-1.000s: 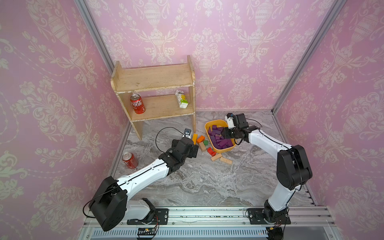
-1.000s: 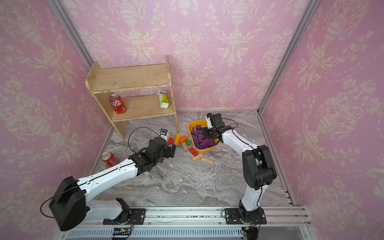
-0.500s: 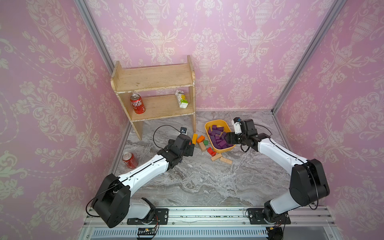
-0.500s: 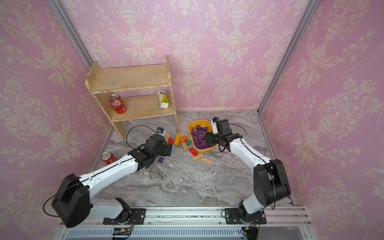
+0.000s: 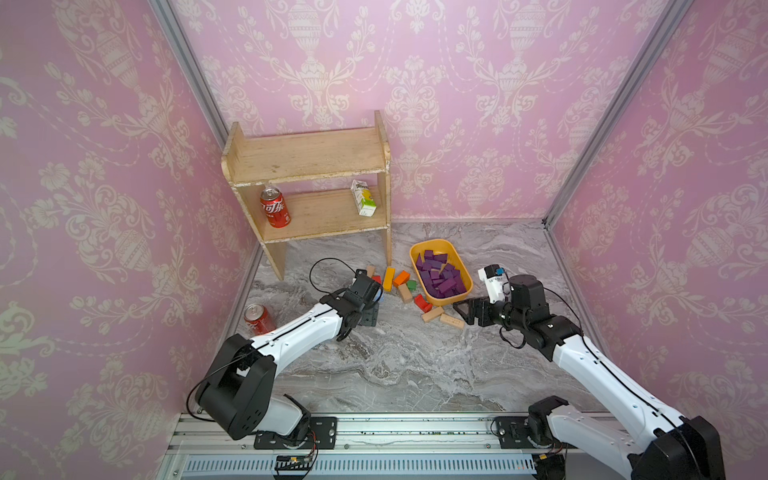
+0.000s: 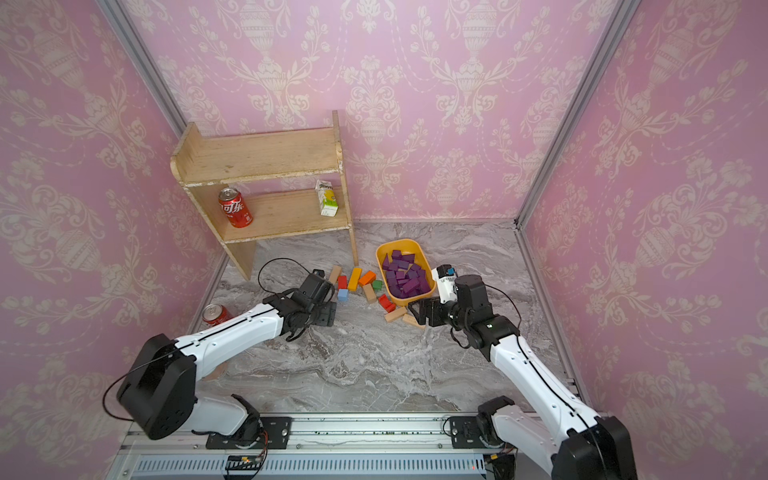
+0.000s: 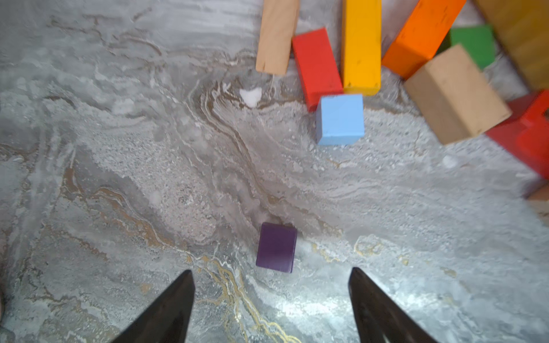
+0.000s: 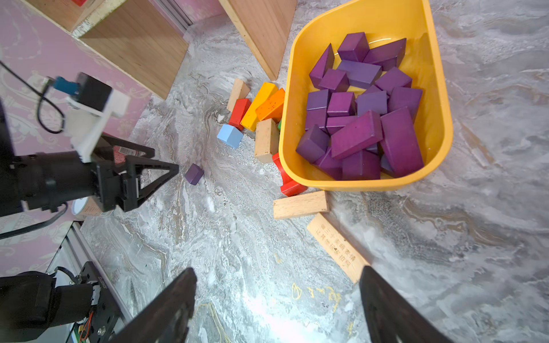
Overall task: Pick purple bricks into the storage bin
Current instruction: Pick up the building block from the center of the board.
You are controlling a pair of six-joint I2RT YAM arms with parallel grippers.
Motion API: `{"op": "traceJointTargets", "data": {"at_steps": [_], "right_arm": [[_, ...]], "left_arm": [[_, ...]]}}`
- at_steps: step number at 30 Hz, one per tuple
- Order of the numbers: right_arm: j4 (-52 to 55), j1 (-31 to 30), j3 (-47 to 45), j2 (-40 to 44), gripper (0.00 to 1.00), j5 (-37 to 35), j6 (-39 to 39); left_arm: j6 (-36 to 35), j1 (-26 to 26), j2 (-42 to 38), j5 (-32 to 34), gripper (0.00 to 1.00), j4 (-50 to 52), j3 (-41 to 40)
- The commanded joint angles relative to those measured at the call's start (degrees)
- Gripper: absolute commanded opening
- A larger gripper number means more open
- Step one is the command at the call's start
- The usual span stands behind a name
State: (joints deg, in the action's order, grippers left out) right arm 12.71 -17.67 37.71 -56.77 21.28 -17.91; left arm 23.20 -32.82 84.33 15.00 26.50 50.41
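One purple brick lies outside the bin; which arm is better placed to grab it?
Left. The left gripper is open, pointed at the purple brick lying just ahead of its jaws. The right gripper, open and empty, sits near the storage bin, farther away.

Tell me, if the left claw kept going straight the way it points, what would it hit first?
Most likely the lone purple brick, lying just ahead of the left gripper, in line with its open jaws. How high the gripper hangs above it is unclear.
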Motion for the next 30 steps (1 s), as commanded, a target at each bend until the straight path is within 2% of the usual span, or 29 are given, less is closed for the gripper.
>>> {"op": "traceJointTargets", "data": {"at_steps": [1,6,11,16,21,25,30], "right_arm": [[-1.0,-0.14,-2.39,1.52,0.85,1.65,-0.98],[-0.45,0.02,-2.82,-0.96,0.83,1.06,-1.27],[-1.7,0.02,-4.22,0.05,0.8,0.94,-2.83],[1.09,0.02,-3.9,0.43,0.81,-0.62,-2.26],[1.97,0.08,-4.36,0.13,0.83,-3.27,-2.35],[2.24,0.04,-4.5,-0.04,0.83,-4.46,-2.74],[3.63,0.03,-5.15,0.51,0.83,-6.72,-2.5]], "left_arm": [[1.12,0.72,2.69,-2.88,0.64,1.22,-0.85],[0.24,2.11,8.04,-2.83,0.62,1.57,0.71],[-0.56,2.41,10.4,-3.07,0.61,0.84,1.02],[-2.02,2.61,13.26,-3.63,0.51,-1.22,1.84],[-2.62,2.66,16.33,-6.6,0.34,-2.95,2.78],[-3.49,2.67,16.0,-7.53,0.25,-3.7,2.6],[-3.84,2.51,12.33,-6.96,0.22,-2.78,3.04]]}}
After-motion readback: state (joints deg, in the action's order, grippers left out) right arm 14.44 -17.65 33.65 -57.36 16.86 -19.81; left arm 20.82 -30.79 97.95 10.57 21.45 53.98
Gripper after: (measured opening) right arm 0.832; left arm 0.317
